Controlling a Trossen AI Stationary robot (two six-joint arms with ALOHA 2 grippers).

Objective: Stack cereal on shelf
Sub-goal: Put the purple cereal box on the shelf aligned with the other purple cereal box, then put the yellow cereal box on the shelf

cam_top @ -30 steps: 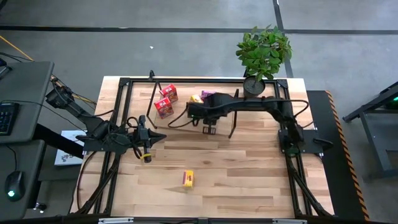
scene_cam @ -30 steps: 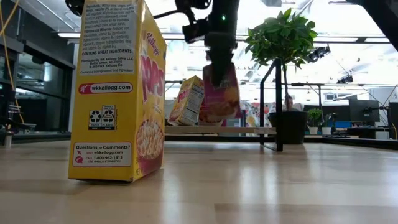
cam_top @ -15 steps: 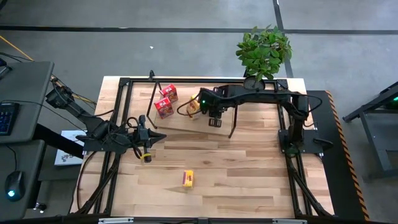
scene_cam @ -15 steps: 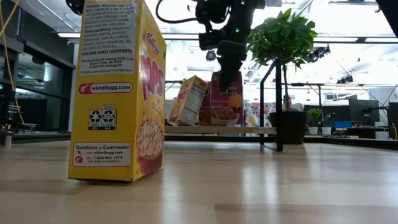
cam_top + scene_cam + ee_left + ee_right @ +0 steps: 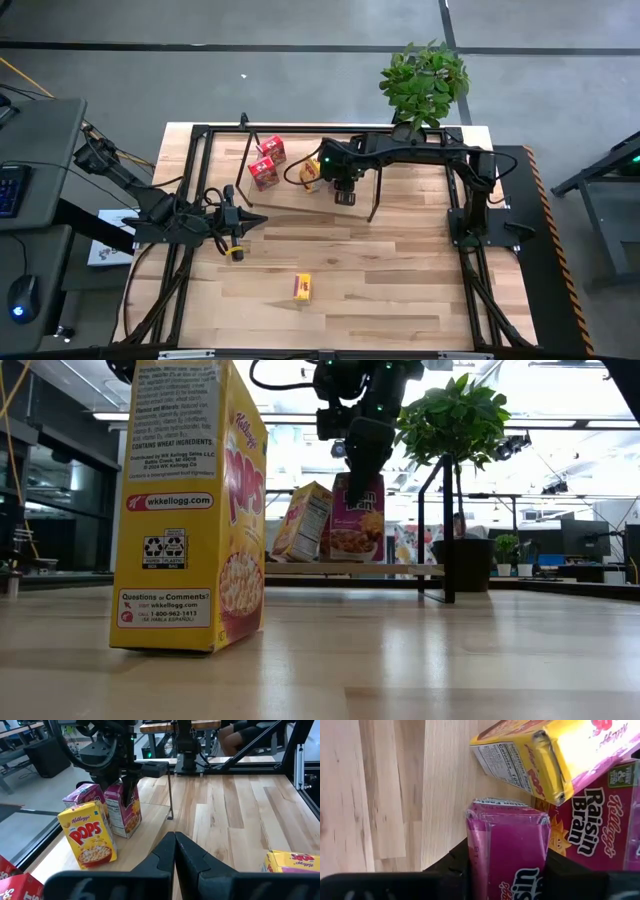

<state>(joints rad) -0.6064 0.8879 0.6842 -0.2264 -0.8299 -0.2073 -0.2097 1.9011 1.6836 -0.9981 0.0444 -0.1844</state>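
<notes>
My right gripper [image 5: 335,175] reaches over the shelf [image 5: 350,569] and is shut on a magenta cereal box [image 5: 507,845], also seen in the low view [image 5: 357,520]. Beside it on the board stand a yellow box [image 5: 90,835] and a second magenta box [image 5: 85,795]. Two red boxes [image 5: 267,160] sit toward the shelf's left end. Another yellow box [image 5: 302,287] stands on the table near the front. My left gripper [image 5: 235,222] is shut and empty over the table's left part. My right gripper pinches the magenta box near its top [image 5: 507,812] between its two fingers [image 5: 455,867], one on each side. The fingers come from above, pointing down [image 5: 131,790]. The box stands upright, its bottom [image 5: 355,558] seemingly on the shelf board.
A potted plant [image 5: 422,85] stands at the table's far edge by the shelf's right end. The shelf's black wire end frames [image 5: 373,200] rise beside the boxes. A black frame runs round the table's edges. Bare tabletop lies between the shelf and the front yellow box.
My right gripper has carried the magenta box toward the far edge and down. The box was tilted and lifted a second ago; now it stands upright at the shelf board, next to the yellow box. The gripper stays shut on it.
</notes>
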